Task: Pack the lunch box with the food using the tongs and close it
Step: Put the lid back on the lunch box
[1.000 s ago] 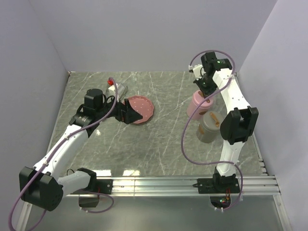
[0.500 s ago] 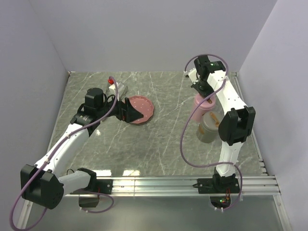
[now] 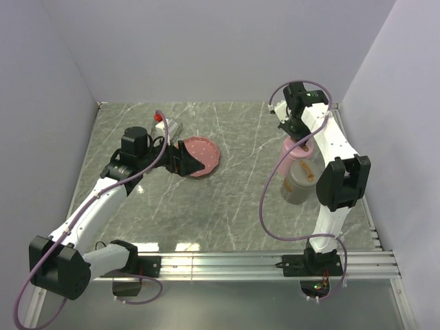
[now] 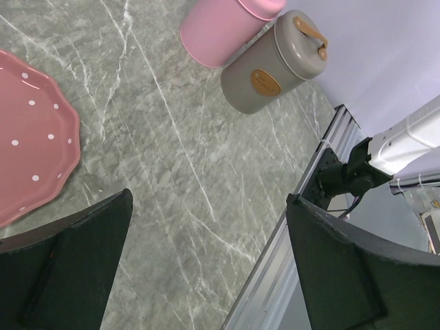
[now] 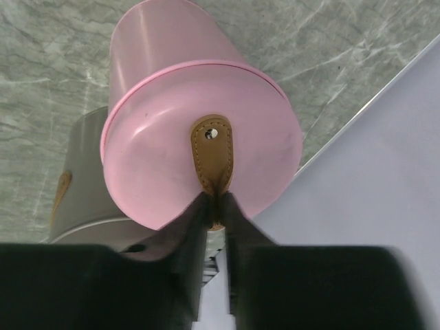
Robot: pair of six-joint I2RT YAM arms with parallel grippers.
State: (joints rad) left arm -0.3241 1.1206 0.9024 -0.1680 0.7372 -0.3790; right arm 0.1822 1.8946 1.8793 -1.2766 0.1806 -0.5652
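The lunch box was two tall round tubs, both lidded, standing on the marbled table. The grey tub carried a tan oval label on its side and a tan loop on its grey lid. The pink tub stood just behind the grey tub; whether they touched we could not tell. Its pink lid sat a shade wider than its wall, with a tan strap studded at the middle. The right gripper hung above, just beyond the grey tub, jaws narrow and pinched on the strap's end. Well left of the grey tub lay the dotted pink plate, and farther left still the left gripper hung high, jaws spread wide, holding nothing.
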